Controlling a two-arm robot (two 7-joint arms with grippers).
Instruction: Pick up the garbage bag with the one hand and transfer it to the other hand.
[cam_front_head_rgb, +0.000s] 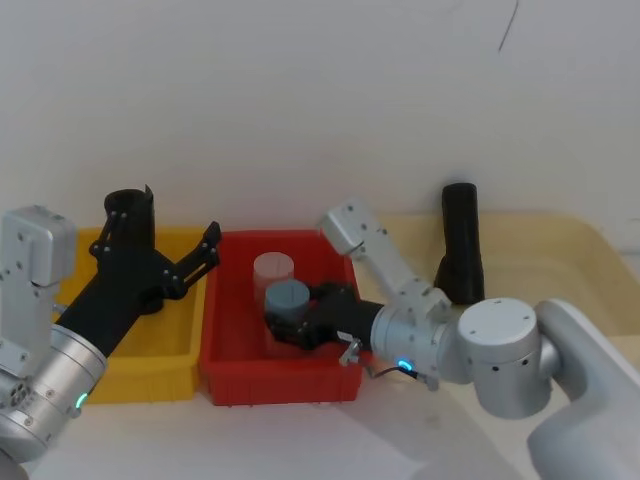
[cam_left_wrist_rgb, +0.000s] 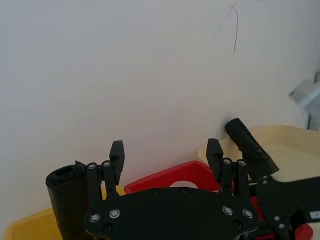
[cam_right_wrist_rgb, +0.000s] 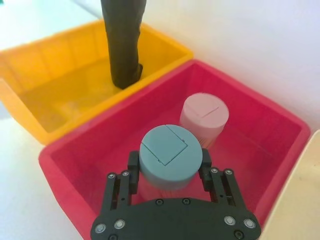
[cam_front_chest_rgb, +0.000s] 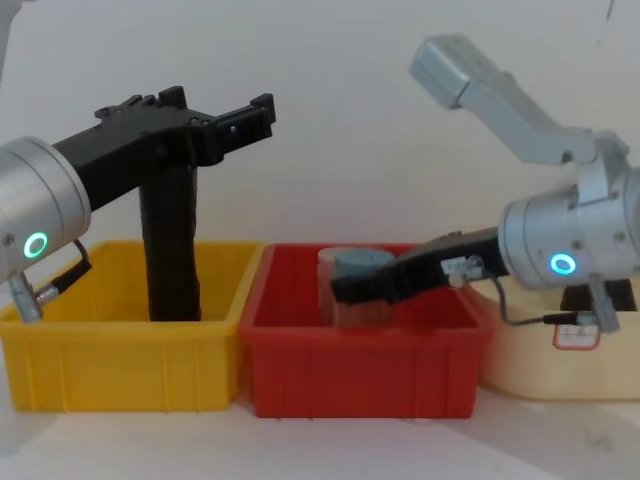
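Note:
A garbage bag (cam_front_head_rgb: 128, 212), a black crinkly roll, stands upright in the yellow bin (cam_front_head_rgb: 150, 385). My left gripper (cam_front_head_rgb: 160, 238) hovers open at the roll's top. In the left wrist view the roll (cam_left_wrist_rgb: 67, 200) stands just outside one of the fingers (cam_left_wrist_rgb: 116, 152), not in the gap. A second black roll (cam_front_head_rgb: 460, 245) leans in the cream bin (cam_front_head_rgb: 560, 250) at the right. My right gripper (cam_front_head_rgb: 285, 330) reaches into the red bin (cam_front_head_rgb: 215, 320), and its fingers (cam_right_wrist_rgb: 132, 167) press both sides of a blue-lidded jar (cam_right_wrist_rgb: 169, 152).
A pale pink-lidded jar (cam_right_wrist_rgb: 204, 117) stands behind the blue one in the red bin. The three bins sit side by side against a white wall. The right arm's wrist camera rises high over the red bin's right side.

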